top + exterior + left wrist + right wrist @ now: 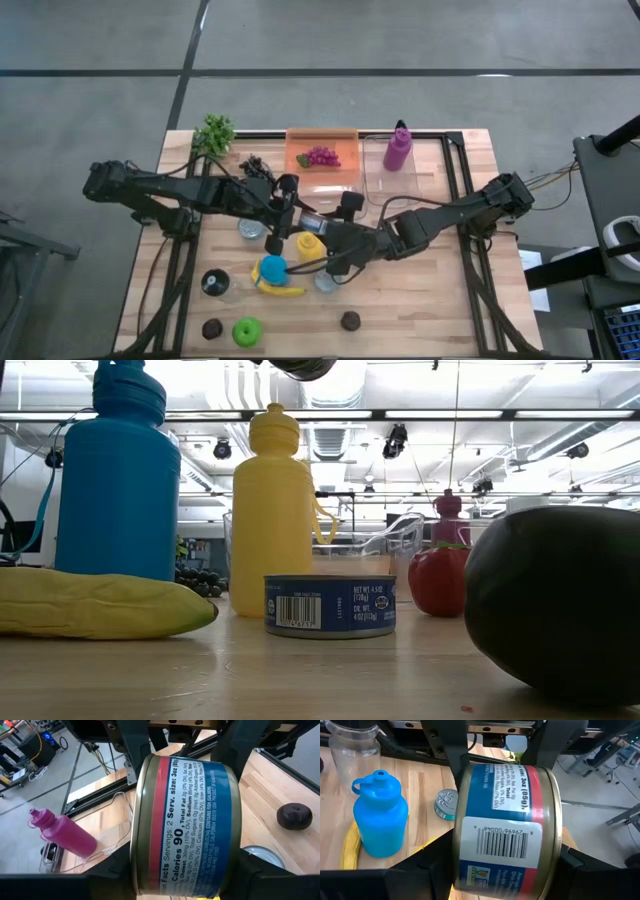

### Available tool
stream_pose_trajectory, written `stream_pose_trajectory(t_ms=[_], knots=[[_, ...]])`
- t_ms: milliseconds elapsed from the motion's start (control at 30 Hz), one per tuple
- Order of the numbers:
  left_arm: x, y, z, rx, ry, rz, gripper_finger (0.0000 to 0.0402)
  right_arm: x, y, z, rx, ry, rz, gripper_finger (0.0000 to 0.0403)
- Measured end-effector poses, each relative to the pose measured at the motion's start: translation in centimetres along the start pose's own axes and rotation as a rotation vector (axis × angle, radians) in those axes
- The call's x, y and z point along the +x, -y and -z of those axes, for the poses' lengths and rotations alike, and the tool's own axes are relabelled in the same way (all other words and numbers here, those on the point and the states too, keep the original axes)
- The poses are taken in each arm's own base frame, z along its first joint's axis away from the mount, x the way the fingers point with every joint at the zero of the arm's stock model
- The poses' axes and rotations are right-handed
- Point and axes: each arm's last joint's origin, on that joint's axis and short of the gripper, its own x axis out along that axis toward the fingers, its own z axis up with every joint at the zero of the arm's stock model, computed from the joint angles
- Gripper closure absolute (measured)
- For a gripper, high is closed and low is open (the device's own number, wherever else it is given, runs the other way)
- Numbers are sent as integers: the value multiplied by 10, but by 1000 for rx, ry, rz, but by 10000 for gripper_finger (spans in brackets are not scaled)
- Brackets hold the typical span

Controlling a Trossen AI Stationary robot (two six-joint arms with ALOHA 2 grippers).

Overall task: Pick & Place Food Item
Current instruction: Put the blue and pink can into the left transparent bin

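While both arms meet mid-frame in high view, left gripper (187, 870) and right gripper (505, 870) each clamp same blue-and-red labelled metal can (187, 822). Label: "Calories 90", "Serv. size: 3oz (85g)"; barcode digits upside down but readable.

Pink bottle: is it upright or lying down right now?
Upright. The pink bottle stands in the clear tray, cap end on top.

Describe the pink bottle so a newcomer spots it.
Look along the back edge of the wooden table, right of the orange tray with grapes. The pink bottle is at the clear bin there: only magenta one; blue bottle and yellow bottle stand mid-table.
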Motion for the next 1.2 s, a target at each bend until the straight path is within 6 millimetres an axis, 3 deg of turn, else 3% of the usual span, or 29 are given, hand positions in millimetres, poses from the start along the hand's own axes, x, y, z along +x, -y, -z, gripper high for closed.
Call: stream_pose_trajectory(t_ms=[633, 1000, 1200], knots=[[0, 0, 0, 0, 0, 0, 212, 0, 0, 0, -38, -3, -4, 187], [-1, 0, 1, -5, -9, -5, 212, 1, 0, 0, -5, -8, -100, 218], [-1, 0, 0, -2, 3, 5, 212, 1, 0, 0, -54, -5, -18, 185]])
